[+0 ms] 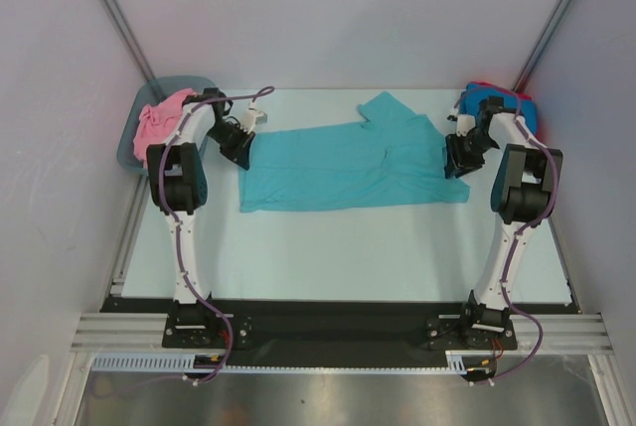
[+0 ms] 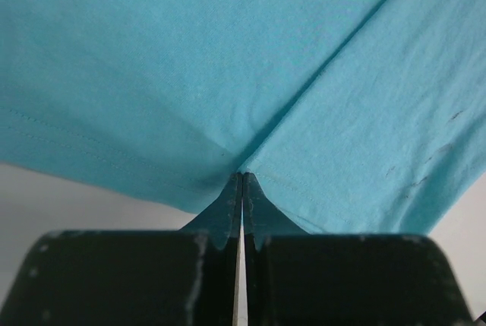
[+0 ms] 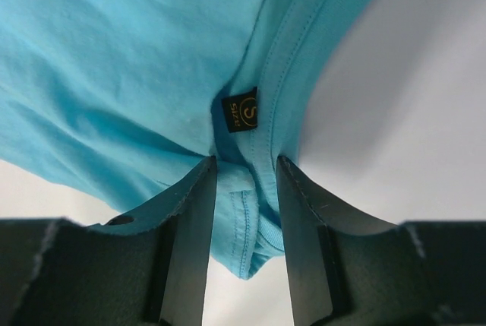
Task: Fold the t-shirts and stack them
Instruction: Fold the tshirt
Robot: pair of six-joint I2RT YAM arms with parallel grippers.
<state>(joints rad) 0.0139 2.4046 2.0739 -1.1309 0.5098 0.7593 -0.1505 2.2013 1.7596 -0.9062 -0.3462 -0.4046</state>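
Note:
A teal t-shirt (image 1: 348, 163) lies stretched across the middle of the table, folded lengthwise, with one sleeve pointing to the back. My left gripper (image 1: 243, 153) is at its left end. In the left wrist view the gripper (image 2: 241, 175) is shut, pinching the hem of the teal cloth (image 2: 228, 52). My right gripper (image 1: 455, 163) is at the shirt's right end. There the gripper (image 3: 244, 163) is part open at the bunched collar of the teal t-shirt (image 3: 114, 60), just below the black size label (image 3: 240, 110). A pink t-shirt (image 1: 159, 123) lies crumpled at the back left.
The pink shirt sits in a grey-blue tub (image 1: 184, 81) in the back left corner. A bright blue t-shirt (image 1: 487, 103) and a red one (image 1: 529, 108) are piled in the back right corner behind the right arm. Walls close in both sides.

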